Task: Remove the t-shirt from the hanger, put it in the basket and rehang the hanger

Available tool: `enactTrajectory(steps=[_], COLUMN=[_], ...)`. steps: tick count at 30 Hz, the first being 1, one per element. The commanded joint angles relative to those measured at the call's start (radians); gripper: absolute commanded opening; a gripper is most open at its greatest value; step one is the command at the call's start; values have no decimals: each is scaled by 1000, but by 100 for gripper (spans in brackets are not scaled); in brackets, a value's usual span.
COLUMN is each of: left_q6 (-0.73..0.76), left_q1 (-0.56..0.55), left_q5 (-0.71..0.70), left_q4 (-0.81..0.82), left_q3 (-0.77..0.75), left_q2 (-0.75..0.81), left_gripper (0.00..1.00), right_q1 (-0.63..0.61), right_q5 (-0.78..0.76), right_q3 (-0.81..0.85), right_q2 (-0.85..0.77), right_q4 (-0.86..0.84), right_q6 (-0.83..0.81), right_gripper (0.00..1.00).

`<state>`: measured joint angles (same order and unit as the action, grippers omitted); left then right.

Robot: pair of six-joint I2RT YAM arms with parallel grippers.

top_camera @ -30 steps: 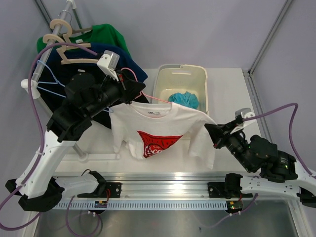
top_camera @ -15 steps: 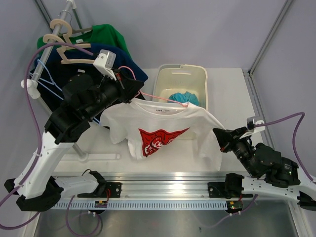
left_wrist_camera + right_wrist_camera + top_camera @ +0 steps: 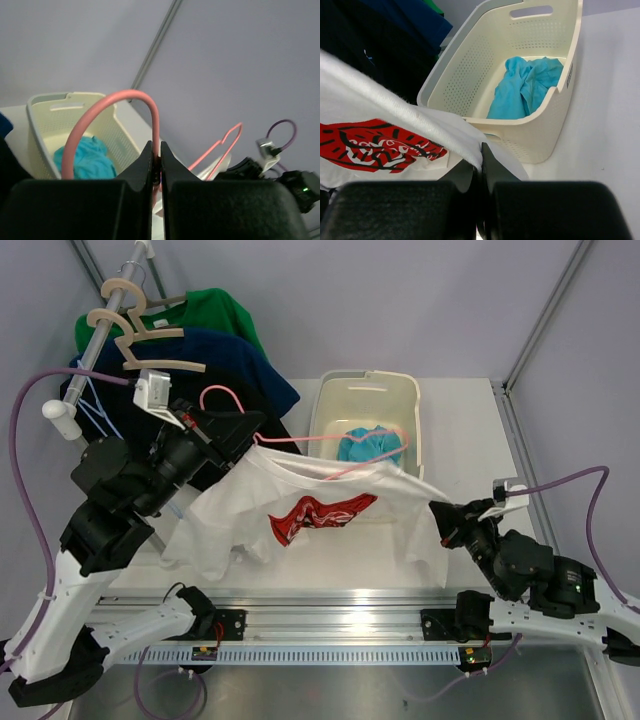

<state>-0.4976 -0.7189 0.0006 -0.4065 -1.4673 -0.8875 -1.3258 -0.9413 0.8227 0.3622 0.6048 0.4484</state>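
The white t-shirt [image 3: 300, 495] with a red print hangs stretched between my two grippers above the table. My left gripper [image 3: 262, 432] is shut on the pink wire hanger [image 3: 310, 439] at the base of its hook [image 3: 150, 100]. The hanger's right end [image 3: 385, 430] shows bare above the shirt, over the basket. My right gripper [image 3: 440, 520] is shut on the shirt's right sleeve edge [image 3: 470, 150], low and to the right. In the wrist views the left gripper [image 3: 156, 150] pinches the wire and the right gripper [image 3: 481, 152] pinches white cloth.
A cream laundry basket [image 3: 330, 400] stands behind the shirt with a teal garment [image 3: 372, 442] in it. At the back left a clothes rack [image 3: 95, 340] carries green [image 3: 215, 310] and navy [image 3: 240, 360] shirts on wooden hangers. White table [image 3: 460, 430] lies to the right.
My left arm has drawn the hanger back and to the left. The shirt has slid along it and sags lower on the left, and the hanger's right end has come bare. The right gripper stays low on the sleeve.
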Motion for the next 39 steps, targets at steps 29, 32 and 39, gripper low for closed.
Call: enactTrajectory(steps=[29, 32, 39], left_q6=[-127, -69, 28], left_q1=[7, 7, 7], left_q5=[197, 138, 33], left_q4=[326, 261, 166], left_q3=[133, 176, 291], left_q2=[27, 67, 101], left_gripper=[0, 0, 0], right_q1=[25, 25, 25], right_q5=[-318, -173, 18], right_q3=[145, 61, -194], right_q2=[340, 302, 202], right_q4=[311, 284, -68], right_q6=[283, 383, 352], right_gripper=[4, 4, 75])
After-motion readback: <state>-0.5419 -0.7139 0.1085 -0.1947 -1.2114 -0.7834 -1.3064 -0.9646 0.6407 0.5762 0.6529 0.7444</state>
